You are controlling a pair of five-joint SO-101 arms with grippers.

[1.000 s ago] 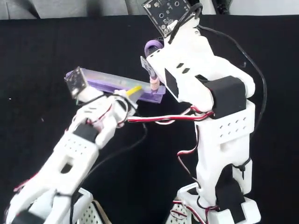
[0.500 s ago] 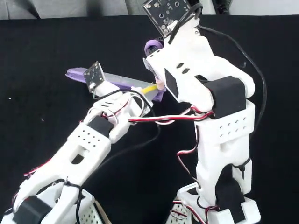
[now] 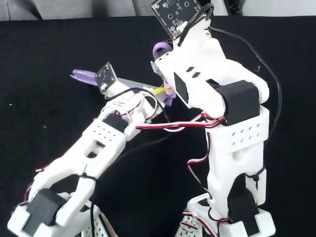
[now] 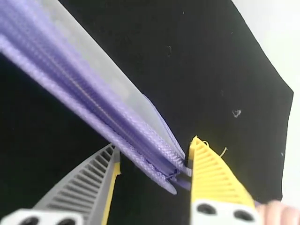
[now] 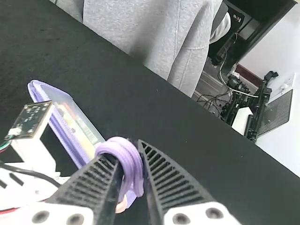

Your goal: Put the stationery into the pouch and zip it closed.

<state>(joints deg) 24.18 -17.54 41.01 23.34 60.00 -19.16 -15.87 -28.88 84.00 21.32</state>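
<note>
A purple pouch with a clear side is held up at one end over the black table, and coloured items show dimly through its clear side. My left gripper stands open astride the pouch's end; the zipper edge runs between its grey and yellow fingers. In the high view that gripper sits at the pouch's right end, right next to the other arm. My right gripper is shut on a purple loop at that same end, which is also seen in the high view as the purple loop.
The black cloth covers the table, with open room to the left and in front of the pouch. The right arm's tall white body and its red and black cables stand close beside the left arm. The cloth's edge lies beyond the pouch.
The left arm has slid rightward along the pouch to its right end, beside the right gripper. The pouch's left end has shifted back a little. The right arm has kept still.
</note>
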